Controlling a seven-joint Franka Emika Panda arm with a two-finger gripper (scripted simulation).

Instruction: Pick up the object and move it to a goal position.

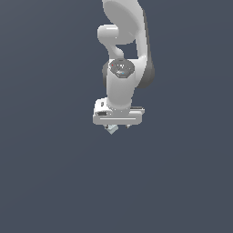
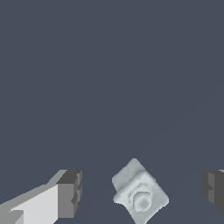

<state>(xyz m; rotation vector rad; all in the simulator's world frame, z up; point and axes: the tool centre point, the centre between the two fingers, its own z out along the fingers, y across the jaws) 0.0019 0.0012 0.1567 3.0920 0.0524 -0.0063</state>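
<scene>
The object [image 2: 140, 193] is a tiny pale blue-grey block with a ring mark on its upper face, lying turned at an angle on the dark floor. In the wrist view it sits between my two fingers, with a gap to each. My gripper [image 2: 142, 191] is open, with one dark pad [image 2: 71, 192] on one side and the other pad [image 2: 213, 190] on the far side. In the exterior view the white gripper [image 1: 119, 127] hangs straight down, and the object [image 1: 111, 129] peeks out just under the hand, towards the exterior view's left. The fingers are mostly hidden there.
The white arm [image 1: 123, 54] rises behind the gripper to the top of the exterior view. A plain dark blue-grey floor [image 1: 54, 182] fills everything else.
</scene>
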